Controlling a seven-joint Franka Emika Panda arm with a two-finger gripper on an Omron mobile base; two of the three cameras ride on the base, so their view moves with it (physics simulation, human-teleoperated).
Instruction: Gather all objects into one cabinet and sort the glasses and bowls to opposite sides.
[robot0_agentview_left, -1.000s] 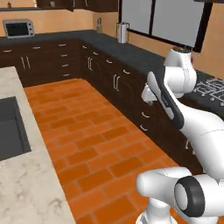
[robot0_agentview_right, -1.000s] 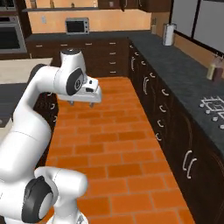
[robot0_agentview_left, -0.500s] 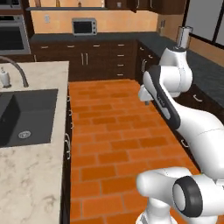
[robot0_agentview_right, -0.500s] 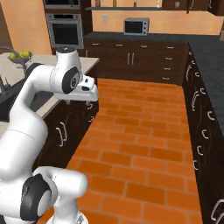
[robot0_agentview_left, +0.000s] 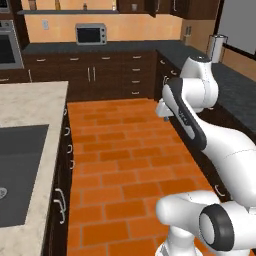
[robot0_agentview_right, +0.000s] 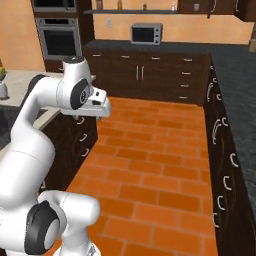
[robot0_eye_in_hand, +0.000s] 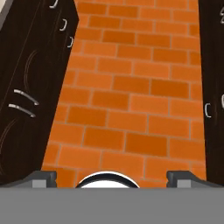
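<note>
arm folded high, end effector parted, empty

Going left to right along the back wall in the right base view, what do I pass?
Built-in wall oven → outlet on the orange wall → toaster oven on the dark counter → base cabinets with short handles.

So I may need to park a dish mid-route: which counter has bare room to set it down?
The light island counter is bare between its far edge and the sink, apart from a potted plant. The dark counter along the other wall also looks bare, apart from the paper towel roll and utensil holder at its far end and the bottles by the hob.
</note>
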